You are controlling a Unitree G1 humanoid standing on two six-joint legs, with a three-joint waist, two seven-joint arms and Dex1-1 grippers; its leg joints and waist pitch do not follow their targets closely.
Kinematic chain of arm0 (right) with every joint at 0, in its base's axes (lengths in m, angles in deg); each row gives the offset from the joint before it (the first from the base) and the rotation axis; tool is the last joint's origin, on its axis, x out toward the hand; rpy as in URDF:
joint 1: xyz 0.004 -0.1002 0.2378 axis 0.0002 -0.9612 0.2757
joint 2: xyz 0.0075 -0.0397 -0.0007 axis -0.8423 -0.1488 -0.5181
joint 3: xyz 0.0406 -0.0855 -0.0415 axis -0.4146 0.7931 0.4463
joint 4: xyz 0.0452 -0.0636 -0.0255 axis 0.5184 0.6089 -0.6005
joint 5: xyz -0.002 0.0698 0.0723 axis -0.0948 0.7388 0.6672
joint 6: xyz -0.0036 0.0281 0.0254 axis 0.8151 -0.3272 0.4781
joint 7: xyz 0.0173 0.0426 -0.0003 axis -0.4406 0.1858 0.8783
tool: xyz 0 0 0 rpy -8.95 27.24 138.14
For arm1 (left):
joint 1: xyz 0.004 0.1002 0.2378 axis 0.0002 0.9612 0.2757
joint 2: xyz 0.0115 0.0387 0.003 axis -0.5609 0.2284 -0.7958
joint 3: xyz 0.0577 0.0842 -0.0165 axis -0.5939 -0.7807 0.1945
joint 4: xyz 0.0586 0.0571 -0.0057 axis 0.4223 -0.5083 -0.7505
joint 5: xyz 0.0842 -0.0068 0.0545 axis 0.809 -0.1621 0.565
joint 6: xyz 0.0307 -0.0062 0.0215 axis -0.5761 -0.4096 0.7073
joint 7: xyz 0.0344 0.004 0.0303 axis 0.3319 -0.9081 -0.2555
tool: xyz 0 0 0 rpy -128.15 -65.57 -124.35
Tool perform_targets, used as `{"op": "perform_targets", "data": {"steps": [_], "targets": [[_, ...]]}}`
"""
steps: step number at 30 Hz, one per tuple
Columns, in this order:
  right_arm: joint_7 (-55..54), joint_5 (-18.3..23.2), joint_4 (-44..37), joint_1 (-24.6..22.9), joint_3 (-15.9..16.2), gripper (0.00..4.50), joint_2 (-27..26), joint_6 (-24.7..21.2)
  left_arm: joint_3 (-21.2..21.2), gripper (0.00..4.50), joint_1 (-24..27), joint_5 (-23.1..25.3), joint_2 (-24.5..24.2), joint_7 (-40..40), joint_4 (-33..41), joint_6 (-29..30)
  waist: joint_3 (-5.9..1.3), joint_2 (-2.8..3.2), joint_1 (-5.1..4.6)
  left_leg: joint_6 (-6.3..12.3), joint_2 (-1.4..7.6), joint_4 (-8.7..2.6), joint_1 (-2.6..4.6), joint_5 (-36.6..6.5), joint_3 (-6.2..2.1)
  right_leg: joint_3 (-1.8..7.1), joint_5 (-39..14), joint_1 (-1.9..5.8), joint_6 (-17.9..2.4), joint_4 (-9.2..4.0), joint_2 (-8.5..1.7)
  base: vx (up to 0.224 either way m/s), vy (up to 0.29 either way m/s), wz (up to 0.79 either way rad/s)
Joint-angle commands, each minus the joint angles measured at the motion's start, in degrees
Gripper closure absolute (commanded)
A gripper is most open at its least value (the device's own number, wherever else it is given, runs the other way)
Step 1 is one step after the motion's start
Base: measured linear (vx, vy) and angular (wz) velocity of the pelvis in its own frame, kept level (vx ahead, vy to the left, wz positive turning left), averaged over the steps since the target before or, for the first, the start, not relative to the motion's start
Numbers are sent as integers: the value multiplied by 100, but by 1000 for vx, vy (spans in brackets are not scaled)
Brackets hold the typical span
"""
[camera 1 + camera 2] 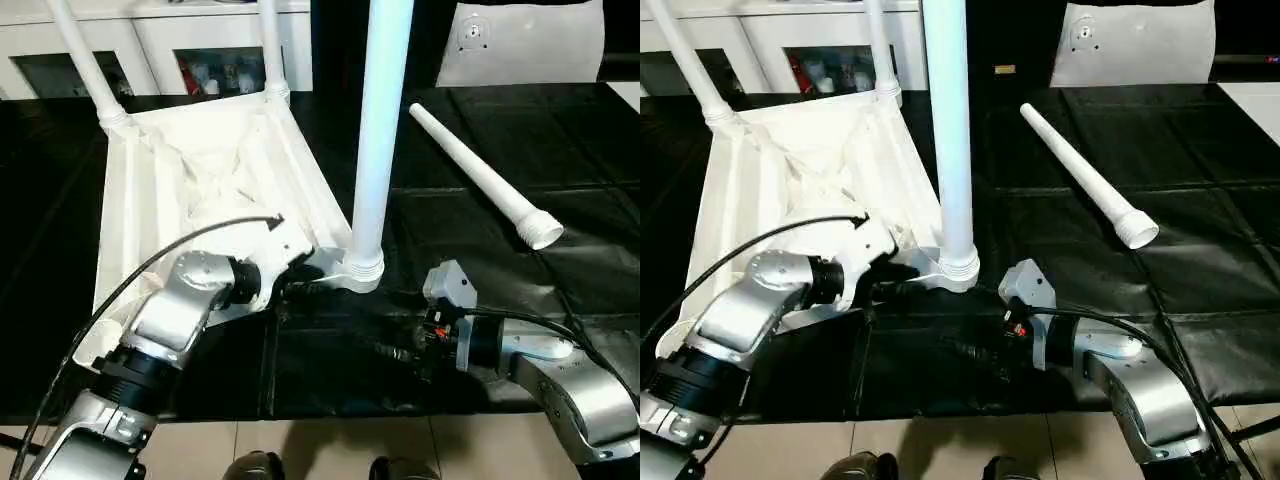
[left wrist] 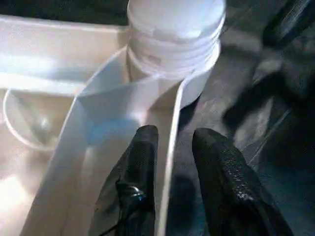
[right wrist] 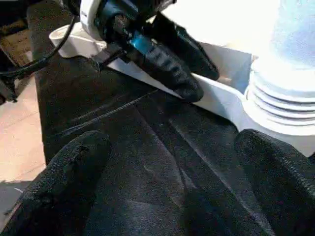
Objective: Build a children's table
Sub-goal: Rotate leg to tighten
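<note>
Black mat [image 1: 500, 330] over tiled floor [image 1: 300, 450]; upturned white tabletop [image 1: 200, 170] lies on it beside the left claw [image 1: 290, 290]; loose leg [image 1: 480, 175] lies beyond the right claw [image 1: 405, 352].

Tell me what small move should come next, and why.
Probably close the right gripper, fingers wide apart and empty, on the tabletop rim beside the near standing leg. Three legs stand in the upturned tabletop; the left gripper straddles its rim.
</note>
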Motion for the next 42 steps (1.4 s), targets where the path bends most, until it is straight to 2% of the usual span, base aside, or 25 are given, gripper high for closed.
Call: {"op": "perform_targets", "data": {"steps": [1,3,5,8,11,13,16,18,20,21,23,25,26,27,29,31,33,36,38,39,40,42], "targets": [[-42,-17,-16,30,-27,0,11,44,-33,317,30,124,-45,114,-67,45,-342,-33,-2,452,310,-378,79,-997,-138,303,-1317,292,-1043,-483,-481,0,0,0],[-54,-4,-10,50,-39,0,17,48,47,352,5,59,-3,146,-121,36,-345,-30,0,444,311,-377,85,-1003,-137,303,-1270,286,-1075,-486,-481,0,0,0],[-60,-4,-9,51,-39,0,20,55,39,352,4,42,-16,142,-118,29,-345,-28,2,444,312,-378,79,-984,-139,302,-1215,291,-1101,-475,-481,0,0,0],[-66,-1,-9,51,-46,0,39,64,5,388,14,-4,-69,101,-94,-28,-350,-31,5,456,310,-373,76,-974,-138,305,-1167,298,-1120,-469,-488,0,0,0],[-58,2,-6,55,-45,0,68,57,12,394,36,18,-106,81,-69,-72,-344,-27,6,468,310,-373,78,-973,-134,305,-1163,291,-1125,-476,-484,0,0,0],[-59,0,-4,60,-41,0,79,56,4,423,43,21,-131,40,-62,-121,-346,-20,1,454,318,-380,76,-994,-144,301,-1149,297,-1132,-464,-485,0,0,0],[-75,-64,5,77,-23,0,112,143,-59,430,63,54,-207,-58,-50,-208,-355,-29,-6,472,310,-374,65,-936,-143,305,-1080,307,-1129,-457,-492,0,0,0],[-97,-186,49,140,-41,0,180,362,-157,446,109,70,-332,-270,-18,-461,-366,-33,-30,488,313,-366,60,-846,-145,300,-838,316,-1185,-430,-486,0,0,0],[-81,-154,72,188,-90,0,200,367,-191,446,123,63,-382,-374,-8,-625,-367,-32,-44,516,304,-363,55,-828,-145,297,-799,327,-1203,-423,-488,0,0,0],[-59,-92,110,259,-154,0,230,334,-275,446,163,39,-475,-631,14,-1068,-367,-25,-71,559,301,-361,52,-825,-142,299,-783,328,-1223,-428,-490,0,0,0],[26,-33,143,328,-183,0,268,315,-343,446,187,13,-549,-847,30,-1312,-371,-34,-73,578,303,-353,68,-837,-138,298,-796,322,-1238,-436,-490,0,0,0],[191,37,215,447,-198,0,337,317,-486,446,226,-43,-689,-1306,28,-1808,-373,-13,-56,588,316,-353,75,-800,-141,298,-737,318,-1264,-415,-486,0,0,0],[408,27,296,543,-113,0,440,374,-516,446,240,-150,-713,-1578,-23,-2008,-393,-58,-44,606,328,-347,93,-762,-127,307,-686,319,-1275,-398,-489,0,0,0],[490,-7,343,583,-61,0,486,415,-528,446,229,-184,-718,-1679,-63,-2091,-384,-30,-19,619,326,-345,95,-753,-119,304,-702,307,-1296,-399,-486,0,0,0],[665,-103,439,664,63,0,587,526,-597,446,179,-204,-758,-1906,-167,-2314,-393,-42,50,591,347,-339,138,-779,-99,316,-768,277,-1314,-403,-488,0,0,0],[730,-134,472,693,110,0,624,566,-639,446,153,-197,-785,-1989,-217,-2409,-380,-30,138,522,364,-351,144,-827,-99,324,-869,268,-1287,-394,-496,0,0,0],[991,-275,670,847,320,0,711,758,-741,446,23,-194,-840,-2326,-444,-2689,-396,-46,185,467,349,-344,137,-855,-95,323,-904,276,-1282,-381,-508,0,0,0],[1109,-261,784,927,365,0,682,809,-769,446,-57,-154,-846,-2442,-563,-2819,-396,-57,191,434,353,-347,121,-898,-106,327,-935,296,-1267,-372,-522,0,0,0],[1170,-244,843,970,383,29,671,829,-773,450,-104,-119,-840,-2477,-646,-2904,-399,-61,188,432,346,-341,115,-912,-109,325,-989,298,-1268,-372,-526,0,0,0],[1230,-221,892,1009,407,29,661,825,-779,450,-160,-70,-836,-2493,-736,-2964,-399,-65,189,445,334,-330,111,-896,-101,324,-1013,296,-1258,-378,-520,0,0,0],[1254,-221,918,1027,429,39,658,843,-775,450,-189,-43,-832,-2498,-802,-3023,-404,-47,197,440,334,-326,100,-867,-107,327,-1023,308,-1244,-373,-527,0,0,0],[1322,-202,958,1056,479,63,651,842,-769,450,-230,-20,-819,-2509,-904,-3098,-407,-50,192,424,337,-324,113,-885,-103,323,-1059,294,-1234,-381,-513,0,0,0]]}}
